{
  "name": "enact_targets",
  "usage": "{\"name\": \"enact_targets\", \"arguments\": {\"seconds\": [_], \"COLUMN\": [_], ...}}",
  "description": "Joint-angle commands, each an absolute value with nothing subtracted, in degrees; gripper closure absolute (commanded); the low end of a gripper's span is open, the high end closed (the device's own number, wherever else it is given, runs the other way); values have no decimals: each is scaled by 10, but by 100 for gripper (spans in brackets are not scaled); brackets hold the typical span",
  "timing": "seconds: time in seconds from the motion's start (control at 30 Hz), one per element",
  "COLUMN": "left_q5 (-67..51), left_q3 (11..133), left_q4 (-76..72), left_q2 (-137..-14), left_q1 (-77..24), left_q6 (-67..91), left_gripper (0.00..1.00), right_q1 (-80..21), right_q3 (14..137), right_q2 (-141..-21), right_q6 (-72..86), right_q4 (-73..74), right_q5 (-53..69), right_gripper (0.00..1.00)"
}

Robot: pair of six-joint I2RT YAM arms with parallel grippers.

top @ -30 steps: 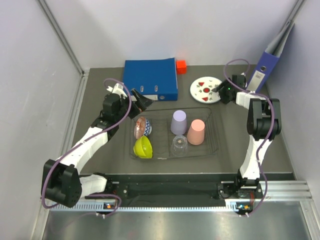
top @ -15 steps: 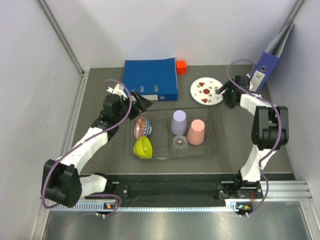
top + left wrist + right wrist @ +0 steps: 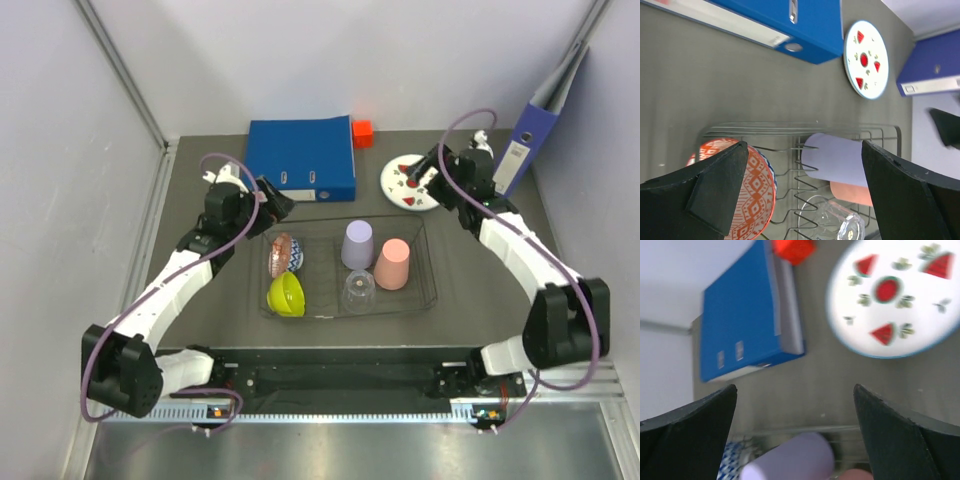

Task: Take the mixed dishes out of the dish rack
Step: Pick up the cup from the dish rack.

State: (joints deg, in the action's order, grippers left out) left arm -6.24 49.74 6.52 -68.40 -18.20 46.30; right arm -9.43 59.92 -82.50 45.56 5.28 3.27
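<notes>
The dish rack [image 3: 432,290] of thin dark wire sits mid-table. In it are a lilac cup [image 3: 357,244], a salmon-pink cup [image 3: 392,264], a clear tumbler [image 3: 358,291], a lime-yellow bowl [image 3: 286,294] and a patterned bowl [image 3: 285,252]. The white plate [image 3: 405,190] with red marks lies flat on the table behind the rack's right end. My right gripper [image 3: 425,172] hovers open over the plate, holding nothing. My left gripper [image 3: 275,200] is open above the rack's back left corner. Its wrist view shows the patterned bowl [image 3: 747,195] and lilac cup [image 3: 837,162] below the jaws.
A blue binder [image 3: 302,158] lies flat behind the rack, with a small orange-red cube [image 3: 362,130] at its far right corner. A second blue binder [image 3: 535,125] leans against the right wall. Grey walls close in both sides.
My right gripper has opened wide and swung from the plate's right edge to above it, its elbow dropping outward. The left gripper has shifted slightly left and back.
</notes>
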Motion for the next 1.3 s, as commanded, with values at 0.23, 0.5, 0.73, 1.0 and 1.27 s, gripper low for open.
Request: {"name": "enact_targets", "arguments": {"seconds": [0.23,0.5,0.73,1.0,1.27], "left_q5": [-43,-83,-90,-96,-104], "left_q3": [520,492,490,485,469], "left_q4": [115,86,94,91,87], "left_q2": [-666,-644,-654,-648,-644], "left_q1": [-180,-180,-180,-180,-180], "left_q6": [444,437,433,427,428], "left_gripper": [1,1,1,1,1], "right_q1": [-261,-390,-437,-446,-461], "right_q3": [609,545,474,462,464], "right_q2": [-630,-570,-551,-574,-609], "right_q6": [269,247,264,264,264], "right_q4": [160,249,246,210,196], "right_q5": [-193,-287,-294,-264,-247], "right_gripper": [0,1,0,0,0]}}
